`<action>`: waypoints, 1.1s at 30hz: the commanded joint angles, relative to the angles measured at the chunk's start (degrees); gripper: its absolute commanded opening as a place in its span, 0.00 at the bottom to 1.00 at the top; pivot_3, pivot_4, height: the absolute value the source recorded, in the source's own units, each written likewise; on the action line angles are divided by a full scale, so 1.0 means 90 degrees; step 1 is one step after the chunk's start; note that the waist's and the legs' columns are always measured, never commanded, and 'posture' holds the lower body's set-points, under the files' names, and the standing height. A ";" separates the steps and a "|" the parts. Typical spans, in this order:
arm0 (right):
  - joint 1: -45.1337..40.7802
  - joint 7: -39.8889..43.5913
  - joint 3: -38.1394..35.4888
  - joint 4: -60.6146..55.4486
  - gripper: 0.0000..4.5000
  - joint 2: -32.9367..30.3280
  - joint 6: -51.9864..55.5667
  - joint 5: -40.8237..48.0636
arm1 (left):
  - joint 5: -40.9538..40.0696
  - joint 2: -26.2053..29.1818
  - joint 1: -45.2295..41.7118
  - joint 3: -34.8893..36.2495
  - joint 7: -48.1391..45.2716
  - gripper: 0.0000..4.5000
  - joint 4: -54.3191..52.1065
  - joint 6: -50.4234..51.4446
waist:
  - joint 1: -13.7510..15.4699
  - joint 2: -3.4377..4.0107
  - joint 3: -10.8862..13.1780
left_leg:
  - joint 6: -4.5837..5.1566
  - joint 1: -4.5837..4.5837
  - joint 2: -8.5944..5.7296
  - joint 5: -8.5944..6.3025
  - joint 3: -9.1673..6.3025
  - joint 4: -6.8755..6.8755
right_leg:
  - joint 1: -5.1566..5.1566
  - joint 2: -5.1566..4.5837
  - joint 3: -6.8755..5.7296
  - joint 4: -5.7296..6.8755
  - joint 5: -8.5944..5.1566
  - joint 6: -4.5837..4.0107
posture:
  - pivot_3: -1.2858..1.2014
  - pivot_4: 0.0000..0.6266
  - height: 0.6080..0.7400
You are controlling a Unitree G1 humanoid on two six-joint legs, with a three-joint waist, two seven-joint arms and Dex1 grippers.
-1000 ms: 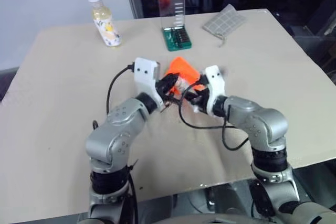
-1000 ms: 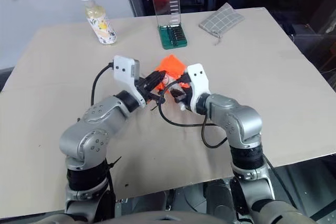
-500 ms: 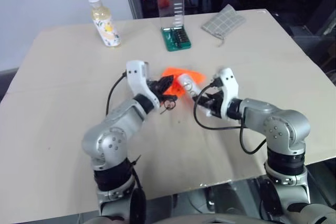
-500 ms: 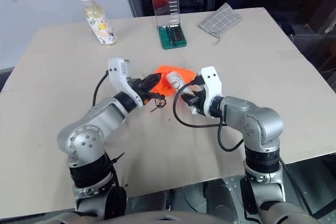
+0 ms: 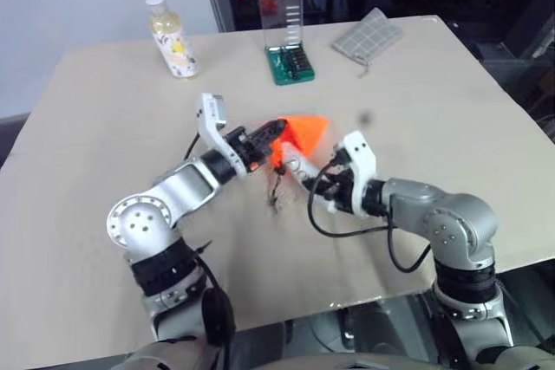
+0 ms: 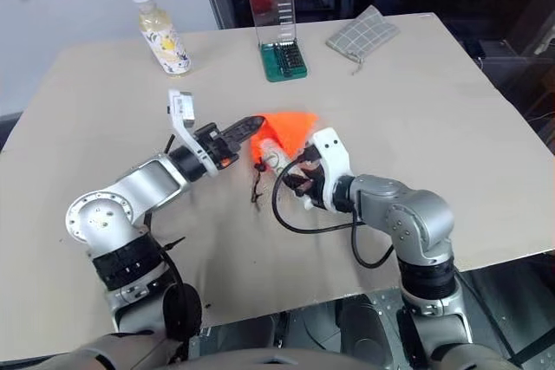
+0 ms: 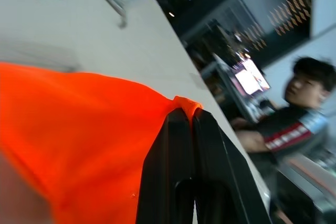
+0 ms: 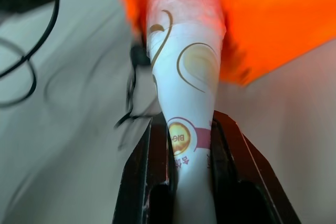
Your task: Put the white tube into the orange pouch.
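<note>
The orange pouch (image 5: 305, 131) hangs above the middle of the table, pinched at one edge by my left gripper (image 5: 270, 134), whose fingers (image 7: 181, 145) are shut on the fabric. A thin dark drawstring cord (image 5: 276, 191) dangles from it. My right gripper (image 5: 317, 181) is shut on the white tube (image 5: 295, 165) near its tail end. The tube (image 8: 185, 72) points up into the pouch's mouth (image 8: 262, 19), with its front end just inside the orange fabric.
A yellowish bottle (image 5: 173, 39) stands at the far left. A green bit case (image 5: 290, 58) with its clear lid up sits at the far middle, and a grey checked pouch (image 5: 371, 34) at the far right. A person (image 7: 304, 98) sits beyond the table.
My left wrist has rolled and its elbow swung outward, turning the pouch from lying flat to hanging with its mouth toward the tube. My right gripper brought the tube down and left to the mouth.
</note>
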 commanded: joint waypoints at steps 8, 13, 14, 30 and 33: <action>-0.0530 -0.0463 -0.0294 0.0948 0.06 0.0773 -0.0820 -0.0156 | -0.1394 0.0545 0.0443 -0.0477 0.0395 0.01 -0.0044 -0.0118 | 0.0012 -0.0001 -0.0001 | -0.0003 -0.0003 -0.0003 0.0002 -0.0001 -0.0001 | -0.0002 -0.0004 0.0001 -0.0004 0.0000 0.0000 | 0.52 0.24 1.00; -0.1006 -0.0818 -0.0782 0.1902 0.06 0.1589 -0.1204 -0.0069 | -0.2043 0.0611 0.0824 -0.0808 0.0788 0.01 -0.0201 -0.0520 | -0.0008 0.0000 -0.0001 | -0.0006 0.0001 0.0000 0.0003 0.0001 -0.0002 | -0.0003 -0.0002 0.0006 0.0001 0.0000 -0.0002 | 0.52 0.24 1.00; -0.1153 -0.0929 -0.0912 0.2169 0.06 0.1740 -0.1337 -0.0075 | -0.2157 0.0622 0.0910 -0.0891 0.0857 0.01 -0.0255 -0.0611 | 0.0011 -0.0001 -0.0001 | -0.0006 0.0000 0.0000 0.0003 0.0001 -0.0003 | -0.0004 -0.0003 0.0007 0.0002 0.0000 -0.0002 | 0.52 0.24 1.00; -0.0918 -0.0373 0.0056 0.2491 0.82 0.0966 -0.1964 0.0264 | -0.2953 0.1317 0.1278 -0.1554 0.1433 0.00 -0.0248 -0.2190 | 0.0000 -0.0003 -0.0006 | -0.0006 0.0006 -0.0001 0.0004 0.0005 -0.0008 | -0.0002 -0.0001 0.0011 0.0003 0.0001 -0.0003 | 0.52 0.24 1.00; -0.0557 0.0152 0.0279 0.1656 0.82 0.0354 -0.1628 0.0485 | -0.3078 0.1426 0.1141 -0.1539 0.1514 0.00 -0.0009 -0.2404 | 0.0027 -0.0002 -0.0004 | -0.0006 -0.0004 -0.0003 0.0004 -0.0002 -0.0009 | -0.0002 -0.0002 0.0004 -0.0007 0.0000 -0.0004 | 0.52 0.24 1.00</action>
